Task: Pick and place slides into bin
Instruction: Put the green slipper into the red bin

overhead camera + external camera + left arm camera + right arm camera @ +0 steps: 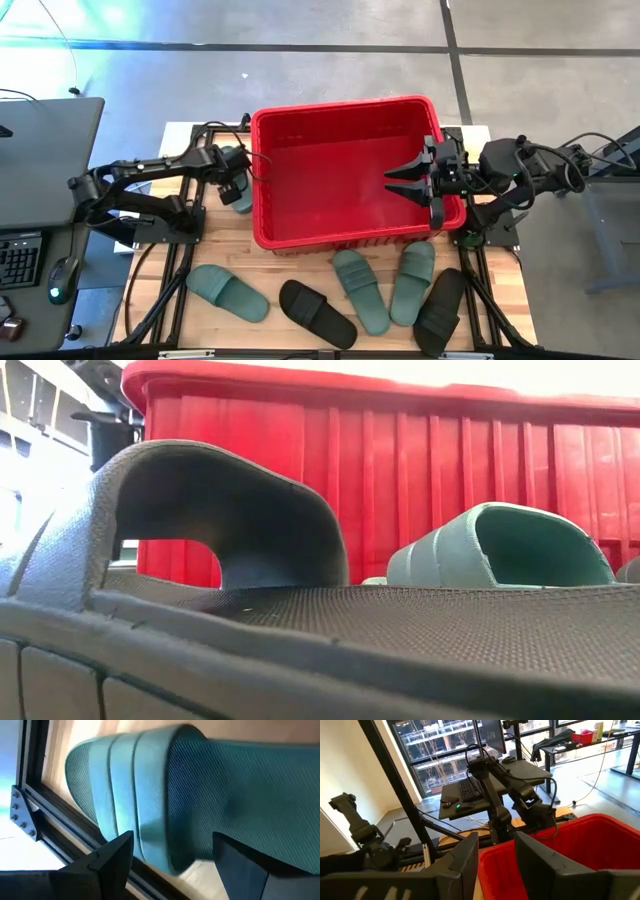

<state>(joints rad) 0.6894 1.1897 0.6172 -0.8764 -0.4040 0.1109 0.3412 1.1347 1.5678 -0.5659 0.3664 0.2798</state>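
The red bin (345, 170) was observed standing on the wooden counter (270, 265) between the two arms, and no slide could be seen inside it. Five slides were found in a row on the near side of the bin: a green slide (228, 292) at the left, a black slide (316, 313), two further green slides (360, 290) side by side, and a second black slide (440, 310) at the right. A sixth slide (200, 795), sage green, lay on the counter against the bin's left wall, beside the counter's frame rail.

The left gripper (170, 855) was positioned low over that sixth slide, with its jaws spread to either side of the strap end and nothing pinched. Whether the fingers (112, 860) were already touching the foam could not be confirmed from the wrist view. The right gripper (408, 180) was held above the bin's right portion, with its jaws partly parted and empty.

The step in hand was judged to be the grasp of the sixth slide. It is recommended that the jaws be lowered squarely across the strap before being closed, so that the soft foam is gripped and not pushed aside. A straight lift clear of the bin's rim is advised before the slide is carried over, since the slide lies tight against both wall and rail.
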